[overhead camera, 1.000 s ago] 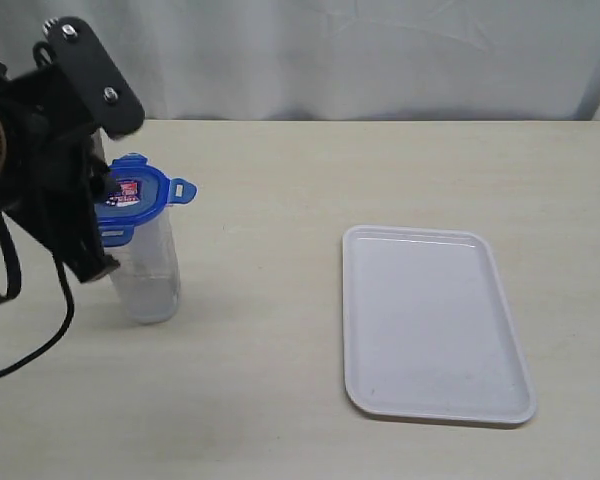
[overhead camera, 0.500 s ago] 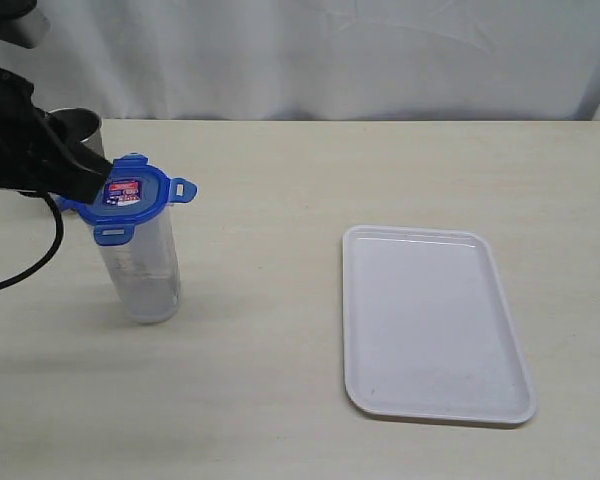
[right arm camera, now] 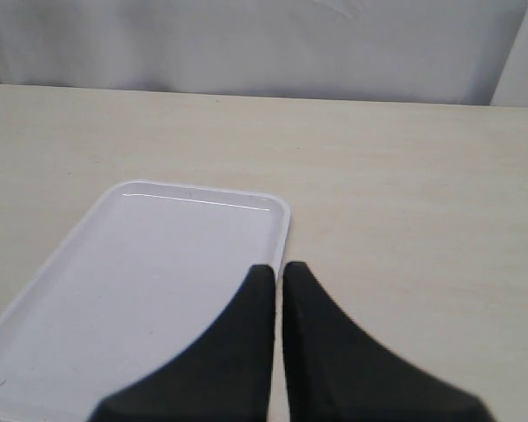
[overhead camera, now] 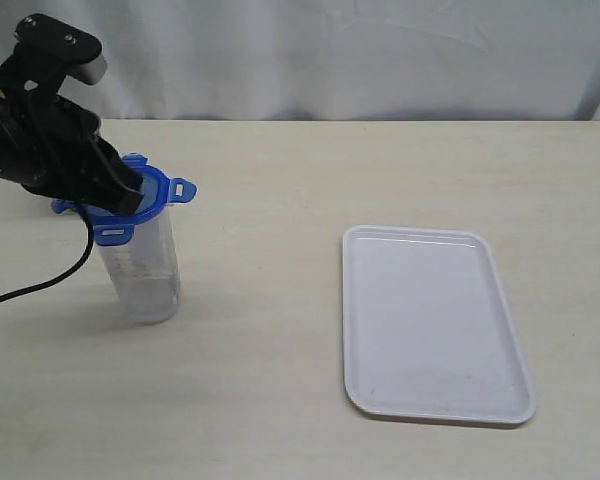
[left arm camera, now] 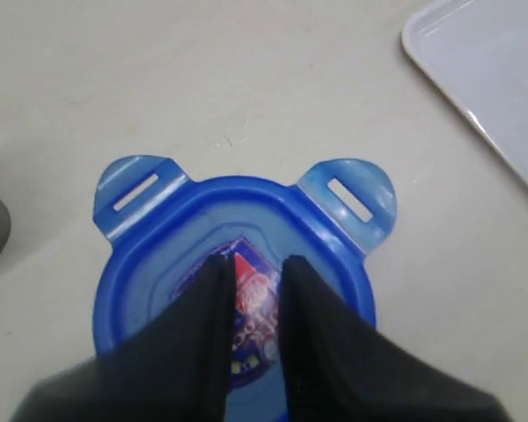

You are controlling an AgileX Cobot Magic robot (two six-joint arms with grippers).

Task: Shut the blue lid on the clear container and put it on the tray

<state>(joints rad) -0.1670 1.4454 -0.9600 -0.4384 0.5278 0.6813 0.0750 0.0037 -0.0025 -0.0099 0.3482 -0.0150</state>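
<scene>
Swung in from the side, our left gripper (left arm camera: pixel 253 261) sits over the blue lid (left arm camera: pixel 202 215), jaws barely apart, empty; our right gripper (right arm camera: pixel 277 267) is closed.

A big pale tan table (overhead camera: pixel 280 380) fills the front. Behind it hangs a white cloth (overhead camera: pixel 380 60) with soft folds. The light is gentle.

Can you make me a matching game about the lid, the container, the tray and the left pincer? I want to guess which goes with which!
Things:
1. lid
2. container
3. tray
4. left pincer

Matches:
a. white and flat
b. clear and standing up
c. tips over the lid's sticker
d. blue, on top of the container

Pairs: 1-d, 2-b, 3-a, 4-c
</scene>
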